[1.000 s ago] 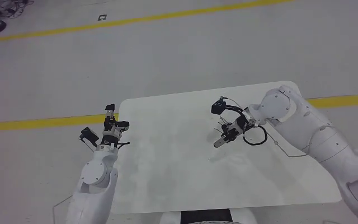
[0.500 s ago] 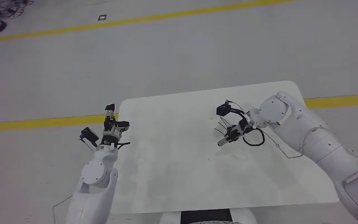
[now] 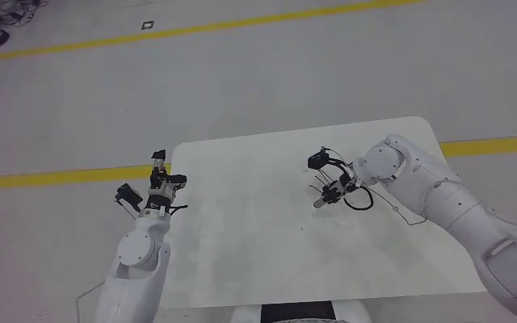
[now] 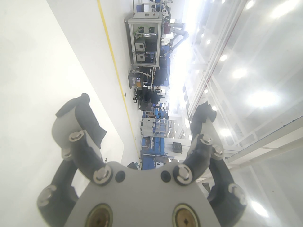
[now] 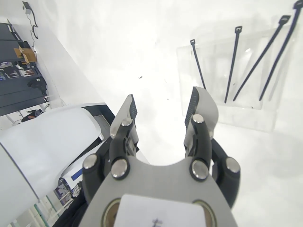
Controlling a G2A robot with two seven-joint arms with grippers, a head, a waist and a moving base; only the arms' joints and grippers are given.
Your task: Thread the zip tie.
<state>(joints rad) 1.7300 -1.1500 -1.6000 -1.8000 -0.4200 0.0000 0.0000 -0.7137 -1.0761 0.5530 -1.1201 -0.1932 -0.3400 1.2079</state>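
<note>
The right arm bends in over the right half of the white table (image 3: 242, 242). Its right gripper (image 5: 162, 95) points down toward the table top, spread wide with nothing in it. Four black zip ties (image 5: 232, 64) lean side by side in a clear holder (image 5: 236, 116) just beside it. The left gripper (image 4: 143, 105) sits by the table's left edge, spread wide and empty too, pointing out at the room. Lots of bare table lies between the two arms. One tie is cut off at the picture's side. The bottom of the nearest tie hides behind the right gripper. The see-through holder's edges are hard to make out.
</note>
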